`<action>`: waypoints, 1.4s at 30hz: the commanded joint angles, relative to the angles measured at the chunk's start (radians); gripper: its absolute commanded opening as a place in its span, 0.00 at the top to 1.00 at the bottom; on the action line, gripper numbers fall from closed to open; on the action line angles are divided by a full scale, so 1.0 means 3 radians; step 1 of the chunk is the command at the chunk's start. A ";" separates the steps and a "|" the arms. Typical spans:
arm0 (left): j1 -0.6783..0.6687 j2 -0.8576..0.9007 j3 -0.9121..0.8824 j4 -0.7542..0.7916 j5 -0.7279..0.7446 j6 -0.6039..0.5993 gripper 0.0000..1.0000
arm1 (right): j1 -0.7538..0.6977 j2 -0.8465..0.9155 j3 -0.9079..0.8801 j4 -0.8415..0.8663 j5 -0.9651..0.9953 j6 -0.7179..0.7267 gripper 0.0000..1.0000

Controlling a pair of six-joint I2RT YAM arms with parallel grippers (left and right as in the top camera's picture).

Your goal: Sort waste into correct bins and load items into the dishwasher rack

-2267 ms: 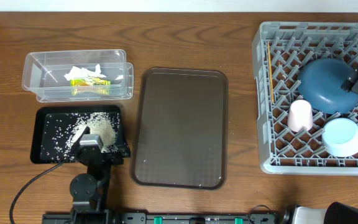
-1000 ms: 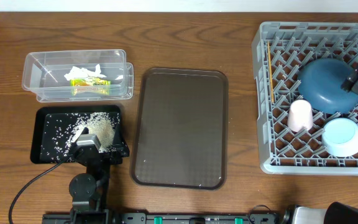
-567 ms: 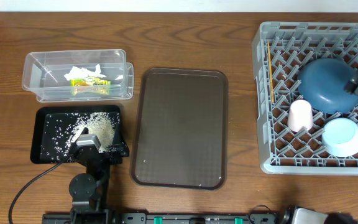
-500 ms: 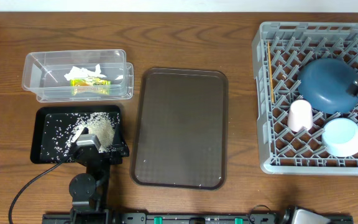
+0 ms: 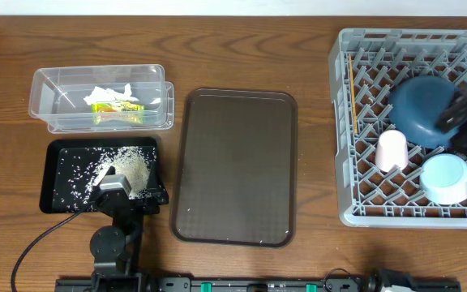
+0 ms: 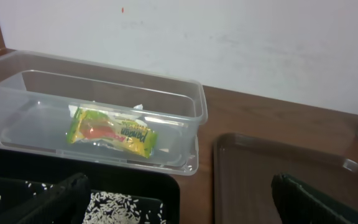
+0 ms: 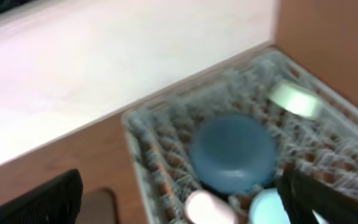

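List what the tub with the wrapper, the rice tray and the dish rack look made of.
Clear tub: likely glossy transparent plastic, since you can see through its walls. Black tray: probably plastic, opaque with a smooth moulded rim. Rack: grey plastic by its look, a matte moulded lattice of pegs.

The yellow-green snack wrapper (image 6: pixel 112 132) carries dark lettering; it is too blurred to read.

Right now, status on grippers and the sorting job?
Left gripper open over the black tray. Right gripper open above the rack. Blue bowl, cup, chopstick in rack; wrapper, tissue in tub. No obstruction seen.
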 commanded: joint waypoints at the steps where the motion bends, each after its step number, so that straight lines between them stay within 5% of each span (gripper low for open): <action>1: -0.0014 -0.0020 -0.0042 -0.0148 -0.0103 -0.0006 0.05 | 0.0195 -0.0376 -0.0659 0.0310 -0.0126 -0.0051 0.01; 14: -0.0014 -0.0020 -0.0042 -0.0148 -0.0104 -0.0006 0.04 | 0.0334 -0.2096 -0.3335 0.1857 -0.0320 -0.0025 0.01; 24: -0.0014 -0.0020 -0.0042 -0.0148 -0.0104 -0.0006 0.05 | 0.0366 -0.2878 -0.4697 0.3054 -0.0395 -0.0024 0.01; 32: -0.0014 -0.0020 -0.0042 -0.0148 -0.0104 -0.0006 0.05 | 0.0373 -0.3103 -0.4871 0.3202 -0.0357 -0.0139 0.01; 42: -0.0014 -0.0020 -0.0042 -0.0148 -0.0104 -0.0006 0.05 | 0.0375 -0.3103 -0.4871 0.2861 -0.0361 -0.1118 0.01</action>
